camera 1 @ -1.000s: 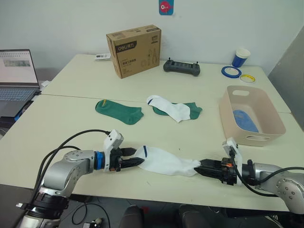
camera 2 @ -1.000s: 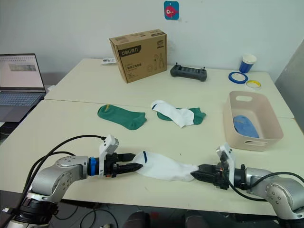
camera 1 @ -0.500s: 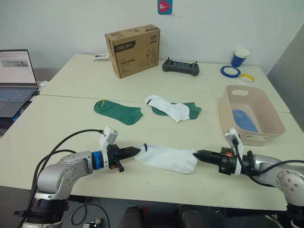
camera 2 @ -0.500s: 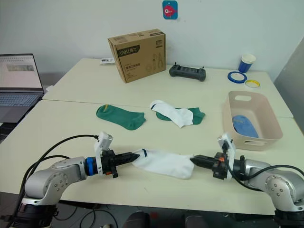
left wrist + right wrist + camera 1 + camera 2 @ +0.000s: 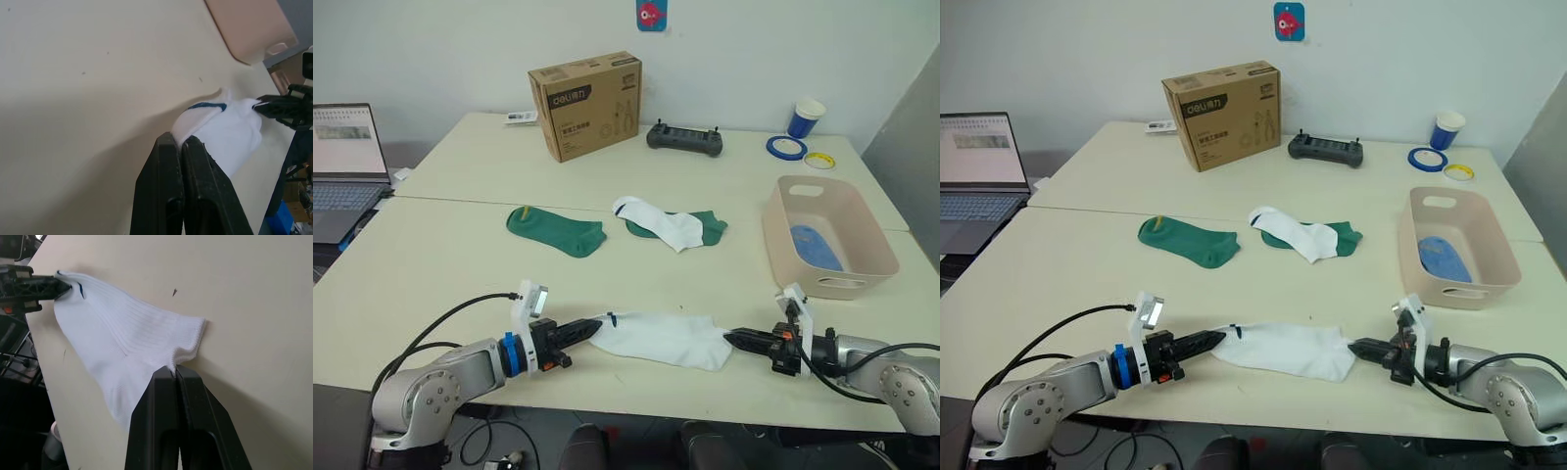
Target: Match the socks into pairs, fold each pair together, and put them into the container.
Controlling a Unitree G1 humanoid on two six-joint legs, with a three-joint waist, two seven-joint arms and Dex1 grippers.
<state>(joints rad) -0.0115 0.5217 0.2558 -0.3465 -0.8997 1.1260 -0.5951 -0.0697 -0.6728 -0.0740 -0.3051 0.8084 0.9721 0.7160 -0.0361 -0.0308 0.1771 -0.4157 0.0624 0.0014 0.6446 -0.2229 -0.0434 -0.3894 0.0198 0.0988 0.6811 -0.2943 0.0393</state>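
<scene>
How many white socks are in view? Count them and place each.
2. One white sock lies stretched near the table's front edge between the left end effector and right end effector. Another lies mid-table, overlapping a green sock.

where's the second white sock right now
In the head views the second white sock lies mid-table, draped over a dark green sock, right of the other green sock and left of the pink container.

Laptop point(image 5: 342, 166) cut off at frame edge, green sock point(image 5: 710, 225) partly hidden under white sock point(image 5: 661, 222)
</scene>
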